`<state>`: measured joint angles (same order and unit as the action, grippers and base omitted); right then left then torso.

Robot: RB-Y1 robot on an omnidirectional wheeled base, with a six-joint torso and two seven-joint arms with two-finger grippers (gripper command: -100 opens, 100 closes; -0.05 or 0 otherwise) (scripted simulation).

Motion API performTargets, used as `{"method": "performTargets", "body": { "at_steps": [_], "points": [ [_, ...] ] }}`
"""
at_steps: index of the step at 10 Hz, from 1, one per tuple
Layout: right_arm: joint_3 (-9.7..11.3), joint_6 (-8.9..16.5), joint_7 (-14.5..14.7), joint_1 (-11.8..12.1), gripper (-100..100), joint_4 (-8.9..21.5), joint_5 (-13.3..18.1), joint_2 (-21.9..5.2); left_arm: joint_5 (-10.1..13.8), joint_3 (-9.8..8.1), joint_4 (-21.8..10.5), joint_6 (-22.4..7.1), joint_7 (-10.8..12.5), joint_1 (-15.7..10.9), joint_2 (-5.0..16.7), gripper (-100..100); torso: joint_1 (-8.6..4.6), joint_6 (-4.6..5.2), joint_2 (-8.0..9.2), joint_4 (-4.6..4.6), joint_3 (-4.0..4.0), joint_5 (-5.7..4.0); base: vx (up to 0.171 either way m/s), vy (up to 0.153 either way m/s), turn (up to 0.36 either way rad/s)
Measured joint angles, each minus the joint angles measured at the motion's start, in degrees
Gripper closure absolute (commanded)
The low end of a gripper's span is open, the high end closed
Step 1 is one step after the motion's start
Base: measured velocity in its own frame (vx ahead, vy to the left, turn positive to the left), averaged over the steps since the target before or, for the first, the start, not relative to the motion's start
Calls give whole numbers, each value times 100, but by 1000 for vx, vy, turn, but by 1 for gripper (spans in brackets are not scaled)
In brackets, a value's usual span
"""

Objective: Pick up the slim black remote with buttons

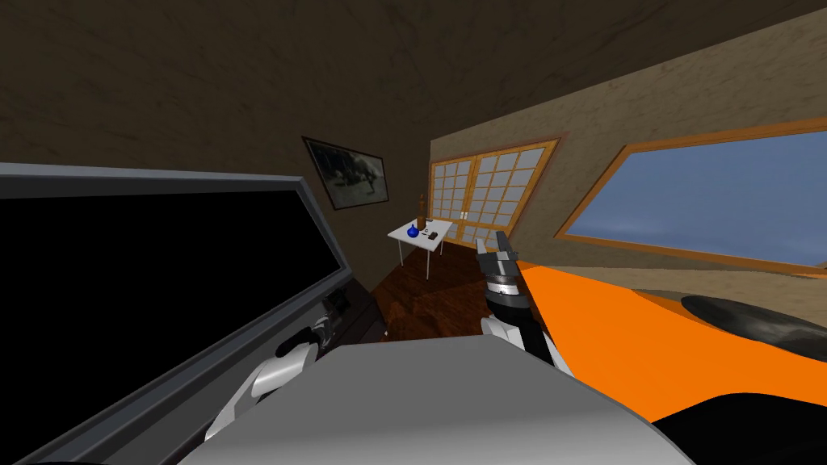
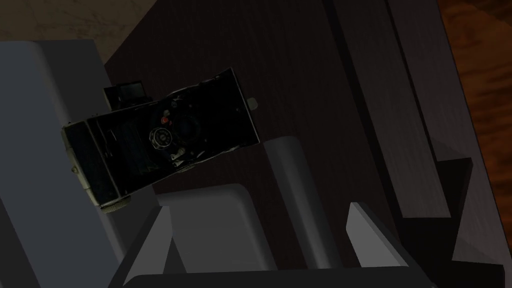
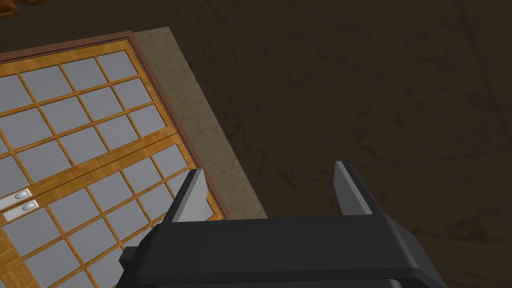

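Head view: the white table (image 1: 402, 235) stands far off at twelve o'clock. A dark sliver, likely the remote (image 1: 433, 235), lies at three o'clock of the blue vase (image 1: 413, 232).

Left wrist: my left end effector (image 2: 265, 235) is spread, empty, facing an old folding camera (image 2: 160, 137).

Right wrist: the right end effector (image 3: 270, 192) is spread and empty.

I should drive straight ahead between the television (image 1: 161, 258) and the orange furniture (image 1: 614, 323), arms tucked.

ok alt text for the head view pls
A small white table stands far across the room by a lattice door, bearing a blue vase, a brown bottle and small dark items. The right hand is raised, open, before it; a big black screen lies left, an orange surface right.
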<state>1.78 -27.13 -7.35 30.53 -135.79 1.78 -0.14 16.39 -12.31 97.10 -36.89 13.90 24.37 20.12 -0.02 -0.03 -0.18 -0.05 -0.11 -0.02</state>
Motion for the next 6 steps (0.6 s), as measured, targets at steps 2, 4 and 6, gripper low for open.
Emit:
{"method": "performTargets", "body": {
  "at_steps": [2,4,6],
  "points": [
    [0,0,0,0,0,0,0,0,157,-74,-153,-310,55,-39,89,-100,4,-1,2,0,1,0,60,8,-29],
    [0,0,0,0,0,0,0,0,232,-131,-300,-664,127,-104,108,-100,4,0,0,0,0,1,67,12,-30],
    [0,0,0,0,0,0,0,0,365,-189,-496,-922,175,-145,160,-100,9,-1,4,1,2,1,54,22,-18]
  ]
}}
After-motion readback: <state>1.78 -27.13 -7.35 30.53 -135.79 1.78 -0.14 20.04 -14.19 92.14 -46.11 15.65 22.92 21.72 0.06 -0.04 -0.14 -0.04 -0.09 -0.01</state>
